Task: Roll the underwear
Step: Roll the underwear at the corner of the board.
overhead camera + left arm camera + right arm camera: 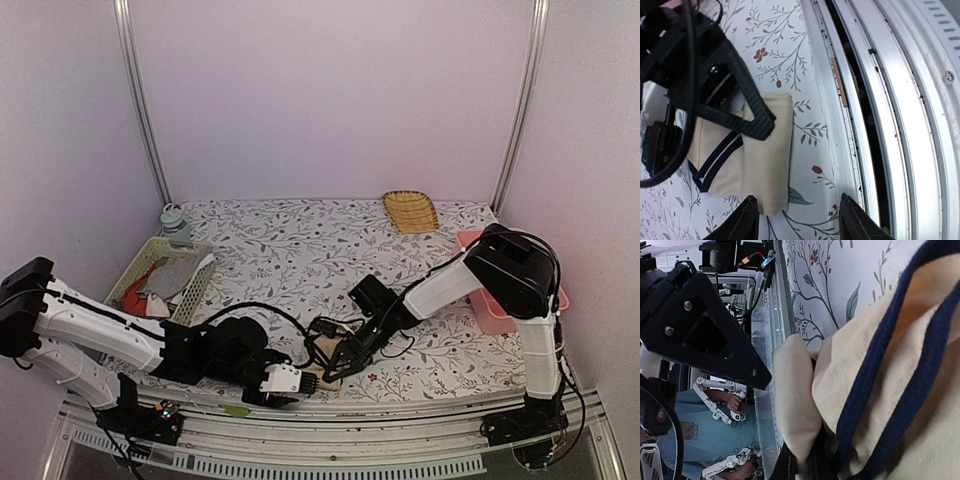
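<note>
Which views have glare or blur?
Top external: even diffuse light, sharp, hardly any shadow. Left wrist: glare streaks on the metal rail; beige underwear crisp. Right wrist: that cloth fills the lower right of the frame, close and slightly soft; tablecloth washed out.

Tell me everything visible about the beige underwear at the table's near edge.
The beige underwear is soft cloth with dark blue edging stripes, folded over into a thick bundle. It lies on the floral tablecloth beside the near metal rail. The right claw is shut, pinching a fold; the left claw is open, its fingers straddling the bundle's end.
</note>
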Available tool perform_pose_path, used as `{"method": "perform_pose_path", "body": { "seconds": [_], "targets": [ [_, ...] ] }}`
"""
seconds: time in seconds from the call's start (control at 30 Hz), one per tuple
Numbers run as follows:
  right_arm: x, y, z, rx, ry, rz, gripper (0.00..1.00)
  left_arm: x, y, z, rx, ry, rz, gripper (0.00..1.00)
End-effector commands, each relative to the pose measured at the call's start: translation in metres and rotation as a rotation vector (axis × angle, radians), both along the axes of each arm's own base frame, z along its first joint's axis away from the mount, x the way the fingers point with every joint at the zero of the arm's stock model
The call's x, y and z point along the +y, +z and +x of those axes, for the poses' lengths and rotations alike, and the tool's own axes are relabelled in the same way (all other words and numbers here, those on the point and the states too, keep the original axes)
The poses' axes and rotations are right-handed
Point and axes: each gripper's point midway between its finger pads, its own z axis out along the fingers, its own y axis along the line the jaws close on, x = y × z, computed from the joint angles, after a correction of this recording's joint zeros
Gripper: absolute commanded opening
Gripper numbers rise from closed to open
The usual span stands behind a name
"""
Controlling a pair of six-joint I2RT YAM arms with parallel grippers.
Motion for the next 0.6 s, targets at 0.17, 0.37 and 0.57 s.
{"method": "perform_pose_path", "body": {
  "seconds": [0.17,0.37,0.57],
  "targets": [
    [-0.025,-0.063,-0.004,0.008,-0.027,-0.192,0.00,-0.034,0.001,0.023,-0.213,0.026,0.011,0.53],
    [-0.026,-0.064,-0.005,-0.002,-0.020,-0.193,0.00,-0.039,-0.022,0.023,-0.210,0.006,0.066,0.50],
    [-0.024,-0.056,0.001,-0.040,-0.031,-0.179,0.00,-0.030,-0.055,0.016,-0.149,-0.012,0.189,0.23]
  ]
}}
